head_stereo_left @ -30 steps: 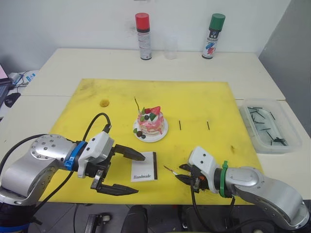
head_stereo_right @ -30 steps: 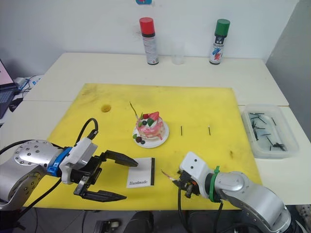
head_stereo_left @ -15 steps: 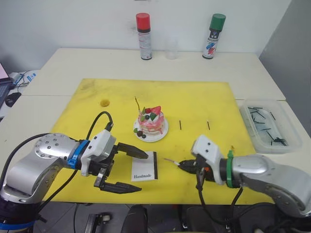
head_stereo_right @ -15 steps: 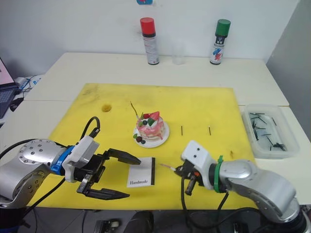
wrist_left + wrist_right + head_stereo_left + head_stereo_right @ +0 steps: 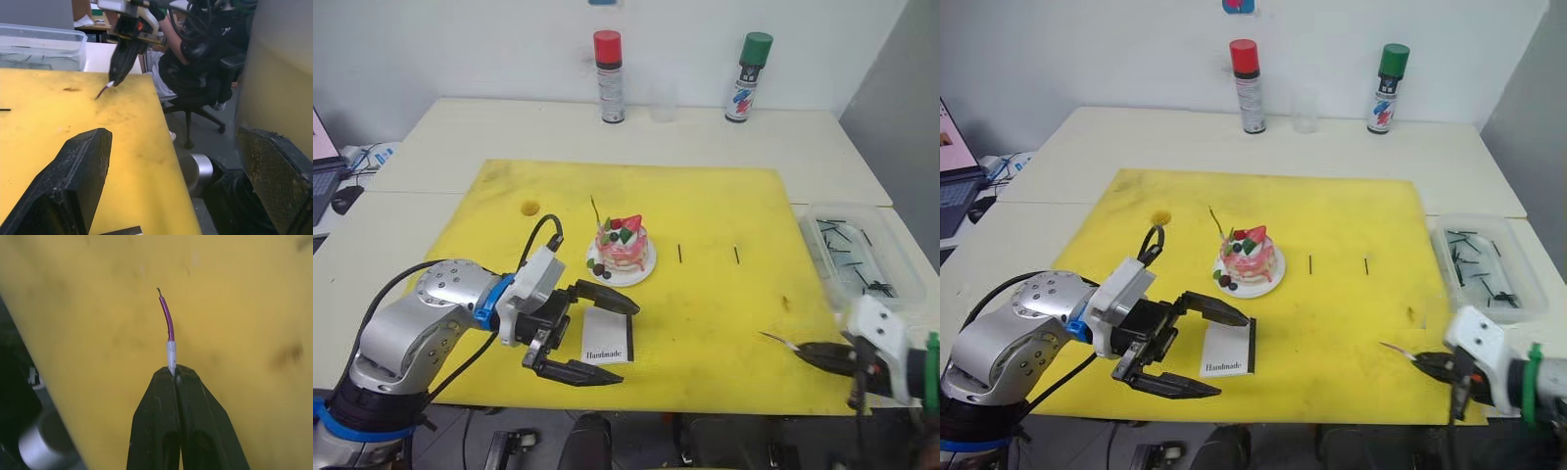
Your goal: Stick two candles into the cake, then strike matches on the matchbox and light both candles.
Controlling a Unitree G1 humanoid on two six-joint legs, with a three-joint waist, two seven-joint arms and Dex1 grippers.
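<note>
The right gripper (image 5: 174, 374) pinches the pale end of a reddish candle (image 5: 168, 328), which juts from its fingertips over the yellow mat's (image 5: 724, 196) near right corner. The left gripper (image 5: 607, 340) hangs spread wide, straddling the matchbox (image 5: 608, 338). The cake (image 5: 622, 247) sits just beyond, a yellowish candle (image 5: 597, 212) already stuck in it.

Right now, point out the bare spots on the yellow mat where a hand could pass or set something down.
Bare: the far strip of the mat behind the cake, and the near stretch between the matchbox and the right gripper. Crowded: around the cake, matchbox and open left gripper; two matches lie right of the cake.
</note>
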